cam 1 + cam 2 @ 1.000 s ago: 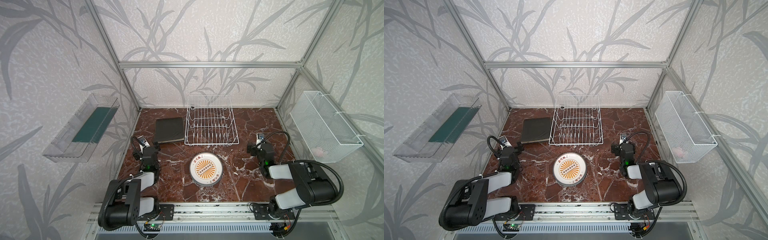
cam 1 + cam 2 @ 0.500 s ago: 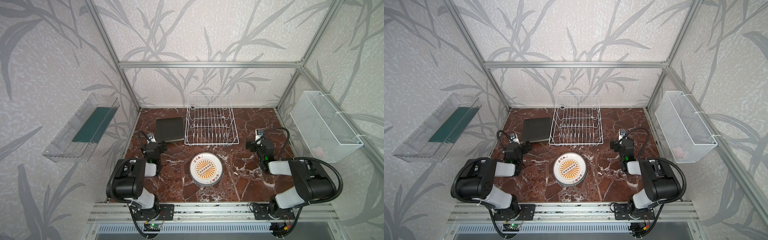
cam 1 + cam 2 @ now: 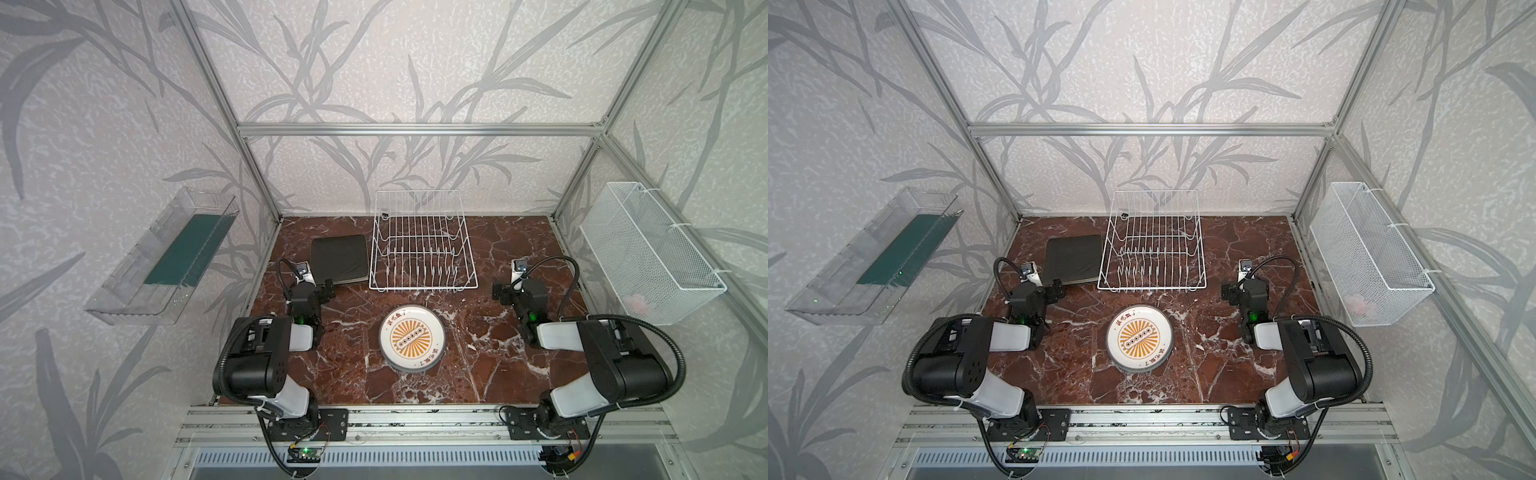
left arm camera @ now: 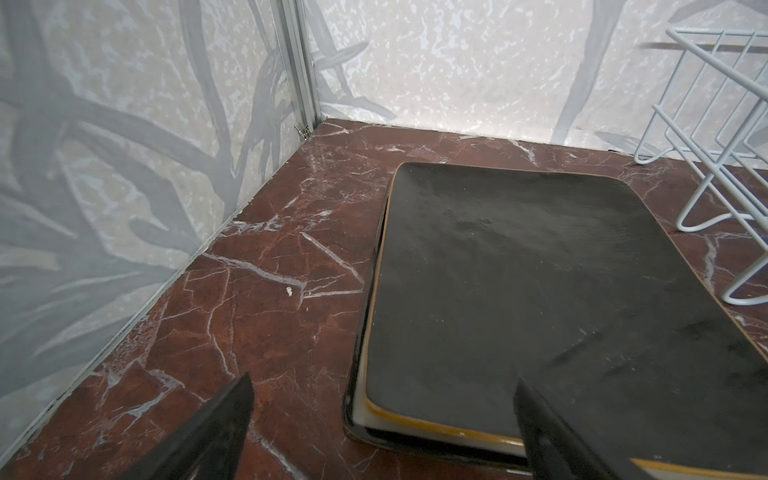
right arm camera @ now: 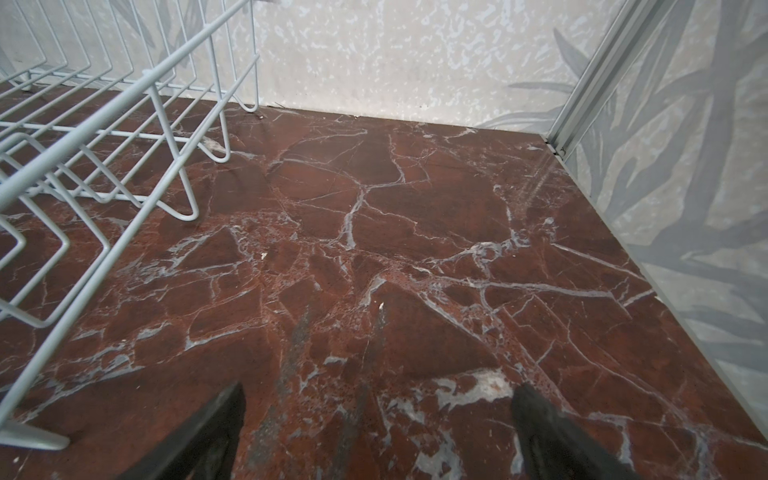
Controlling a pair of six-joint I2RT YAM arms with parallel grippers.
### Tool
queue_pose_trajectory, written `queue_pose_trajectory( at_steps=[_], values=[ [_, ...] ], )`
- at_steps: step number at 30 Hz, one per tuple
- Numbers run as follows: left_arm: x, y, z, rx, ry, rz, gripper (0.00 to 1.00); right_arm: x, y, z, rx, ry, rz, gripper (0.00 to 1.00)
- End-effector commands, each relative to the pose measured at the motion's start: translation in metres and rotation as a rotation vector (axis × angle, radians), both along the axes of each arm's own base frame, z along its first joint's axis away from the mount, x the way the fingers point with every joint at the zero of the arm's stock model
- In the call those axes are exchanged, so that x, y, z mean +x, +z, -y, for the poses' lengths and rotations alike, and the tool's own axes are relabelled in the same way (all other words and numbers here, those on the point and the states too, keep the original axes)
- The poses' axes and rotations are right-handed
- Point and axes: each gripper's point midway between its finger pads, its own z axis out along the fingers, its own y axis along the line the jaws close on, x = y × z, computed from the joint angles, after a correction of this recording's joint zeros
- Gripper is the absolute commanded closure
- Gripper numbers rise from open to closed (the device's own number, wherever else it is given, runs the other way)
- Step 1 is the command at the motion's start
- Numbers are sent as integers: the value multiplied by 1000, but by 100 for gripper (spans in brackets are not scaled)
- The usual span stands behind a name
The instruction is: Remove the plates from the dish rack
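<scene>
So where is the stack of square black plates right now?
In both top views the square plates lie flat at the table's left rear, right beside the left side of the dish rack, just beyond the left gripper.

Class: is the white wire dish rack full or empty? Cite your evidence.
Empty. In both top views the dish rack shows bare prongs; the square plates and round plates lie outside it.

Square stack (image 3: 338,259), round stack (image 3: 411,341), beside rack (image 3: 424,288)

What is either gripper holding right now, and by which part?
Nothing is held. The left gripper stands open at a corner of the stacked square plates, and the right gripper stands open over the table.
</scene>
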Motion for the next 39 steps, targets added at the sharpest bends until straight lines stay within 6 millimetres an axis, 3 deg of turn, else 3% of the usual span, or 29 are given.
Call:
queue_pose_trajectory(
  at_steps=[1, 39],
  values=[
    [2, 5, 2, 8, -14, 26, 1, 1, 4, 4, 0, -24, 20, 1],
    [4, 4, 4, 16, -20, 15, 1, 1, 4, 4, -1, -23, 19, 1]
  ],
)
